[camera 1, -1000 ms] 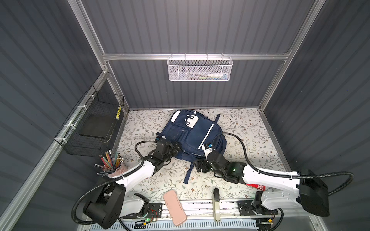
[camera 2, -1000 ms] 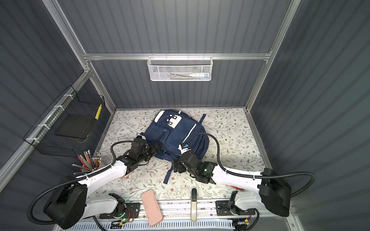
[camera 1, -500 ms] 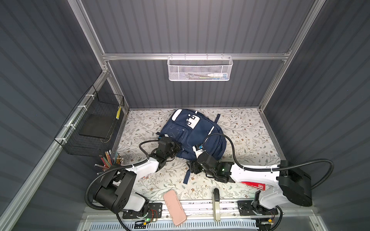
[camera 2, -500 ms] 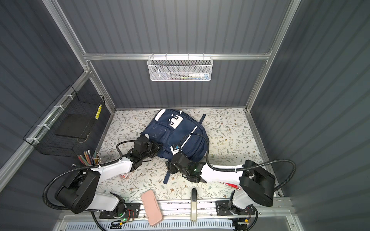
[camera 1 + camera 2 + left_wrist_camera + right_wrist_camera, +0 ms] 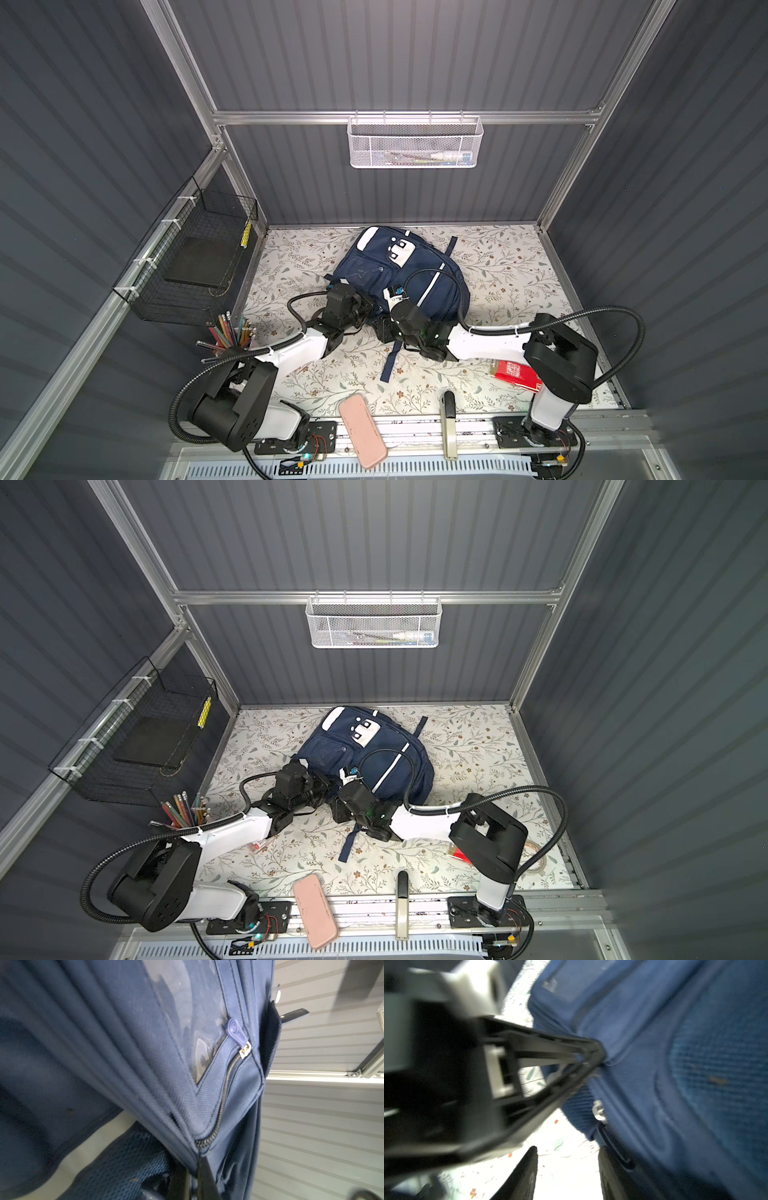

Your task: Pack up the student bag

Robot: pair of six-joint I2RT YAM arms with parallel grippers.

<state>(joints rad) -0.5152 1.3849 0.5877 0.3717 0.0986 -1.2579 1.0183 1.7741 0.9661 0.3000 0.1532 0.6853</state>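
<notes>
Crowding inward onto student bag; clamping its seam with left gripper as anchor, holding right gripper half-parted, empty.

The student bag is navy blue with white stripes and patches, the table cover is cream with grey-green leafy twigs, the flat case is pink, the book red and the mesh basket white.

Both arms stretch forward and low, and their wrists come close together in the middle. The left gripper has its jaws pressed together on a seam of the student bag. The right gripper has its fingers apart.
</notes>
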